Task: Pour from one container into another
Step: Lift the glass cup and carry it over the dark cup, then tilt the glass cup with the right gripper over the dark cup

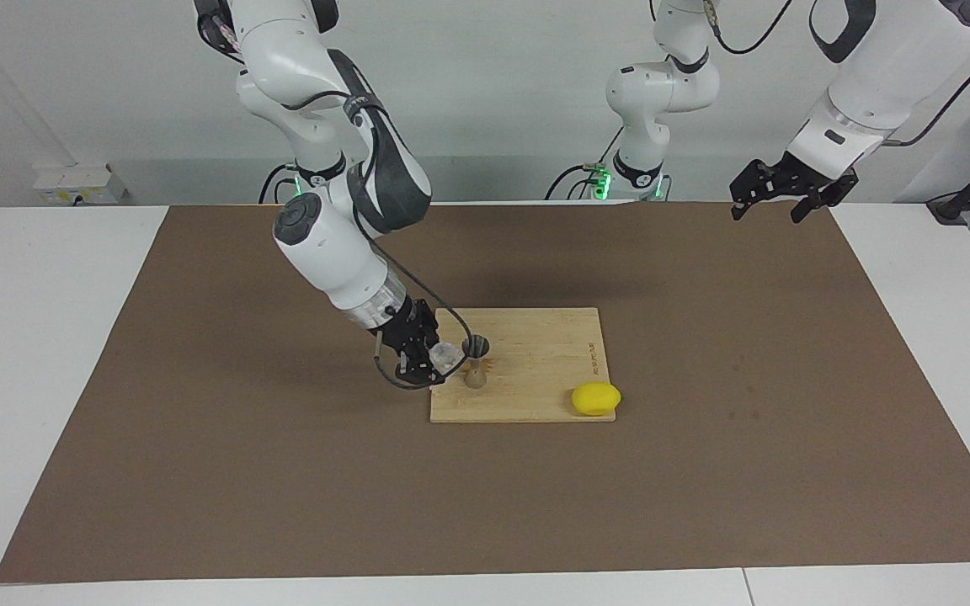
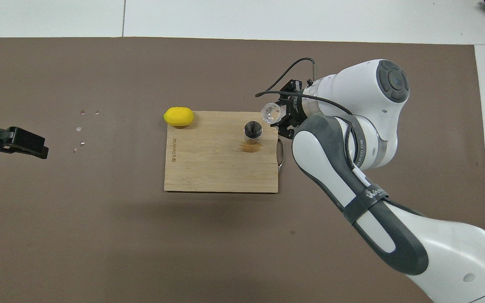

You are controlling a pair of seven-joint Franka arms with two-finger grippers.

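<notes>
My right gripper (image 1: 437, 358) is shut on the small clear glass cup (image 1: 450, 355) and holds it tilted on its side, mouth toward the metal jigger (image 1: 475, 360). The cup (image 2: 271, 112) hangs over the wooden board's edge at the right arm's end, close beside the jigger's rim. The jigger (image 2: 252, 130) stands upright on the board (image 1: 535, 370), its dark inside showing. My left gripper (image 1: 780, 192) is open and empty, raised over the mat at the left arm's end, where that arm waits; it shows in the overhead view (image 2: 23, 143) too.
A yellow lemon (image 1: 595, 398) sits at the board's corner farthest from the robots, toward the left arm's end. A few small bits (image 2: 83, 126) lie on the brown mat (image 1: 199, 471). White table (image 1: 30, 337) surrounds the mat.
</notes>
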